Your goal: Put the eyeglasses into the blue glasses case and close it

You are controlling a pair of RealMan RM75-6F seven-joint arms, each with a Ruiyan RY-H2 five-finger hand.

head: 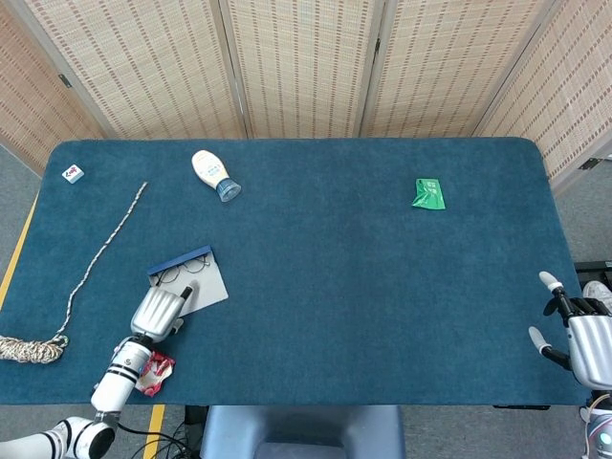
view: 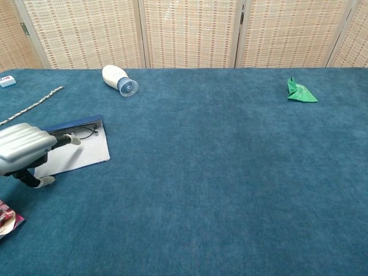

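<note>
The blue glasses case (head: 199,284) (view: 80,156) lies opened flat at the near left of the table, its pale grey inside facing up. The thin-framed eyeglasses (head: 182,272) (view: 84,133) rest along its far blue edge. My left hand (head: 157,311) (view: 22,149) sits at the case's near left corner. One finger reaches out over the grey flap and the thumb hangs just off the near edge, and the hand grips nothing. My right hand (head: 578,336) hovers at the table's near right edge with its fingers spread, holding nothing; it is outside the chest view.
A white bottle (head: 212,174) (view: 117,79) lies on its side at the far left. A green packet (head: 428,194) (view: 301,92) is at the far right. A rope (head: 88,266) (view: 32,105) runs down the left side. A red wrapper (head: 156,373) (view: 4,221) lies by my left wrist.
</note>
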